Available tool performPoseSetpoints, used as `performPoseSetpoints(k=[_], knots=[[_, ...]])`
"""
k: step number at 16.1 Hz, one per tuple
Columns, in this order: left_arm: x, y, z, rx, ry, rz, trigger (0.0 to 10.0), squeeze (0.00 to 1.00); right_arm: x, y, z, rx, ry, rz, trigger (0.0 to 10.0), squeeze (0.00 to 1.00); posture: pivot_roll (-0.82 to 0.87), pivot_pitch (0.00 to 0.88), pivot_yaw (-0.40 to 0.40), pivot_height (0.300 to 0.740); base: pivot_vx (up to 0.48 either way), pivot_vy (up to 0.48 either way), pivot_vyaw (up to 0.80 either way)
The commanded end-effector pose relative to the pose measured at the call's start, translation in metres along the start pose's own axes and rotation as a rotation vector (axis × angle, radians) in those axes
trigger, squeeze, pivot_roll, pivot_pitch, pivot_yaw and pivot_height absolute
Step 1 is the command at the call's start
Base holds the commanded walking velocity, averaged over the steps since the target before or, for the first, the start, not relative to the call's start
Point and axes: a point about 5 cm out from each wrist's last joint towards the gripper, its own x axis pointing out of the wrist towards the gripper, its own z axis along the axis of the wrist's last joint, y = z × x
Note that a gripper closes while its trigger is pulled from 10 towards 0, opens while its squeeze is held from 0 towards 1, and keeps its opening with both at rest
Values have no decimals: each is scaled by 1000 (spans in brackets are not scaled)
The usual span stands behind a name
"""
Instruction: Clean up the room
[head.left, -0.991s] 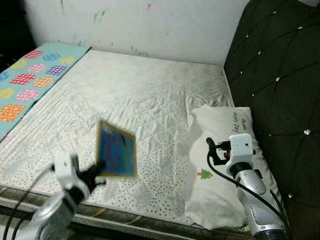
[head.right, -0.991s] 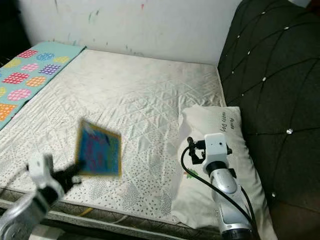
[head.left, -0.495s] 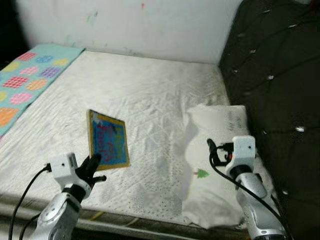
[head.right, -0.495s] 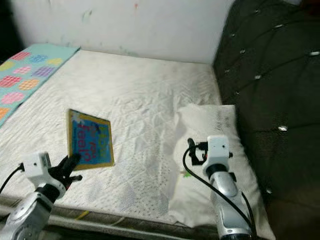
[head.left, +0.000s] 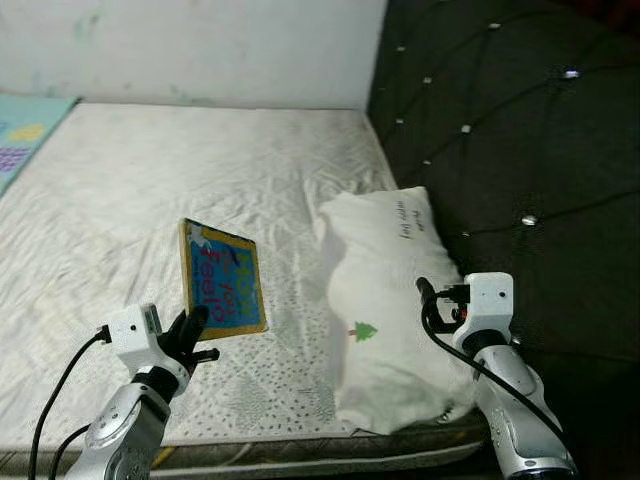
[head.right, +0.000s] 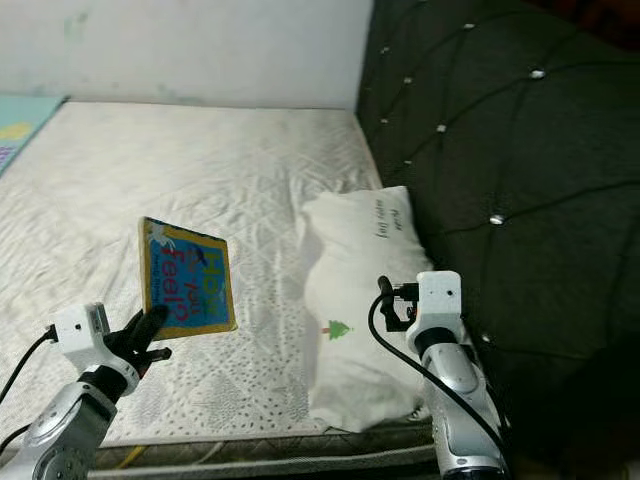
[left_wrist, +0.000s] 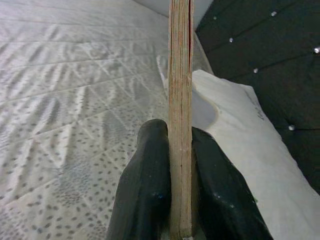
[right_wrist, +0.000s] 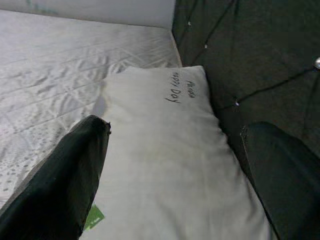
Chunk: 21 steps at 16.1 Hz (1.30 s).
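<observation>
The left end effector is clamped on a book, lifted off the bed at lower left but not yet put away; the right end effector is spread apart.

Left gripper low at the near edge of the bed, jaws clamped on the bottom edge of a blue, yellow-bordered book, held upright above the white mattress. White pillow against the dark tufted headboard. Right gripper raised beside the pillow's near end.
</observation>
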Motion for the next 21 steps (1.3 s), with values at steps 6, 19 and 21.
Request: performPoseSetpoints(k=[6,19,21], knots=[[3,-5,6,-1,-32,-38,10000,0,0,-1,2,1,-4,4,10000,0,-88,4,-43,740,0,0,-186],[7,-7,6,-7,-39,-43,10000,0,3,-1,3,-10,-1,11,10000,0,-92,0,-49,740,0,257,-340],[8,-7,6,-1,-41,-41,10000,0,4,0,3,-11,-3,10,10000,0,-92,0,-48,740,0,0,0]])
